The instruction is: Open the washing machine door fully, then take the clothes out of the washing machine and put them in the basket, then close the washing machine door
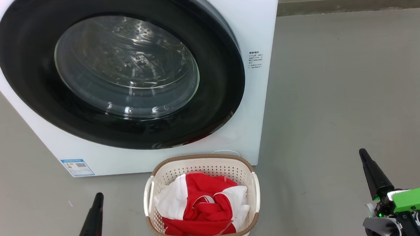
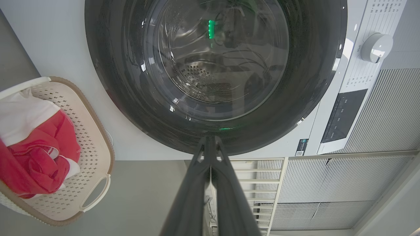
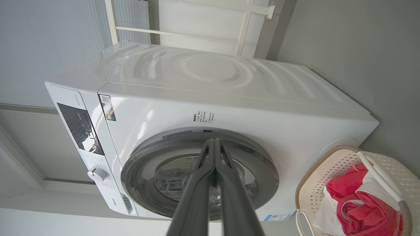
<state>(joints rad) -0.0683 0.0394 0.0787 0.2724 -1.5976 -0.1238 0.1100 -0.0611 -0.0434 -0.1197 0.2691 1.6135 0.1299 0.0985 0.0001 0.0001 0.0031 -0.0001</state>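
The left gripper [image 1: 98, 198] and the right gripper [image 1: 363, 154] are seen lowest, each with fingers pressed together and nothing held. Between them the basket [image 1: 201, 157] is set, the clothes [image 1: 203, 204] heaped inside. Just behind, the washing machine door [image 1: 32, 87] is seen shut against the washing machine [image 1: 259, 29].

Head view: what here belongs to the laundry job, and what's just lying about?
Job:
washing machine
washing machine door, looks shut
clothes, lying in the basket
left gripper and right gripper, both shut and empty

Not the job:
blue label
printed text
plain grey wall
floor
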